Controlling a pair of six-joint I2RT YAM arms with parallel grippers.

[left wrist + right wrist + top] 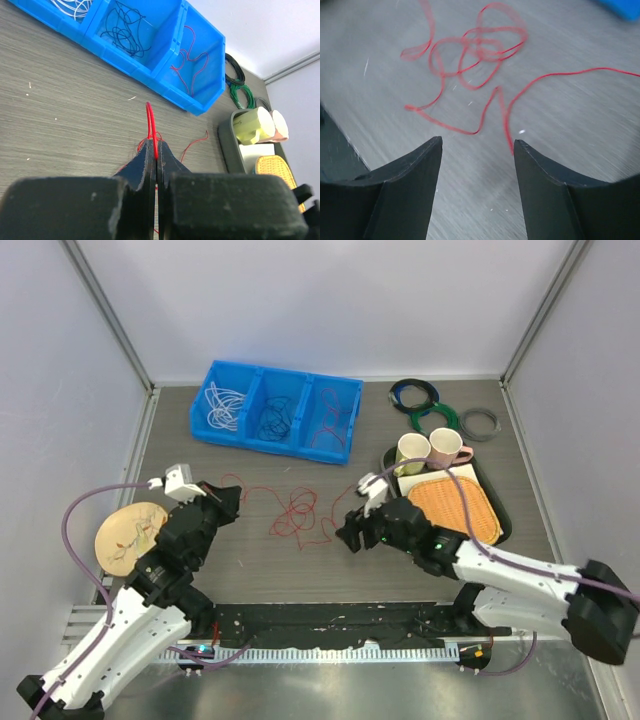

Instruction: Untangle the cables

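Pinching the red cable [151,125] in my left gripper [156,150], jaws clamped. My right gripper [478,143] gapes wide, that cable's loops just ahead.

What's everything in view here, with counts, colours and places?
loose red cable: one, red, tangled, centre
bin: one, blue, back, left of centre
white cables: several, white, bin's left compartment
dark cables: several, dark, bin's middle compartment
binned red cable: maybe one, red, bin's right compartment
coiled rings: three, green, black, grey, far right
tray: one, dark, right side
mugs: two, yellow and pink, on tray
woven mat: one, orange, on tray
round board: one, tan, left edge
left fingers: black, shut on loose red cable
right fingers: black, open above it
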